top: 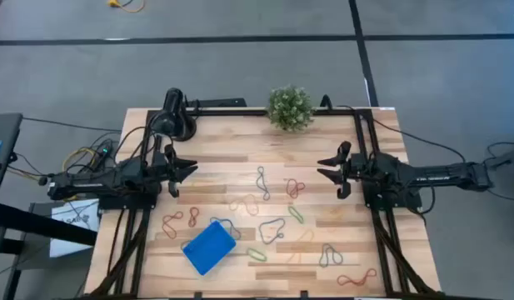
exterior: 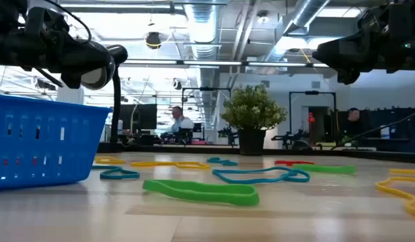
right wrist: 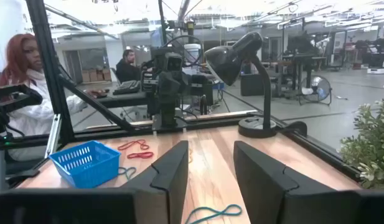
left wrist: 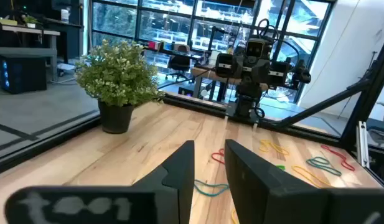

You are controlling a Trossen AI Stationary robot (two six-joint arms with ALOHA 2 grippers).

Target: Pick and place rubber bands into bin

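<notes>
Nearest the front edge lie a red band (top: 357,278) and a green band (top: 257,254), with the bin (top: 210,246) just beside the green one, towards the left. The bin is a shallow blue tray with slotted walls, and from above I see nothing in it. Further in, the bands (top: 271,231) are scattered flat across the middle of the table (top: 215,158), mostly apart from one another, a few overlapping: grey-blue, orange, yellow and more red.

They look feather-light, thin and floppy, so I'd judge they'll sag and stretch rather than hold a shape. Lying flush on the wood, they give the fingers very little to catch. The best hold is probably across one strand where a loop stands clear of its neighbours, pinching straight down. A loose pinch could let a band slip or drag another along.

Past the bands, both arms hang above the table, apart from everything. The left gripper (top: 188,171) has its fingers parted by a narrow gap and holds nothing. The right gripper (top: 327,167) stands somewhat wider, also empty.

At the far edge sit a plant (top: 290,107) and a lamp (top: 173,112).
</notes>
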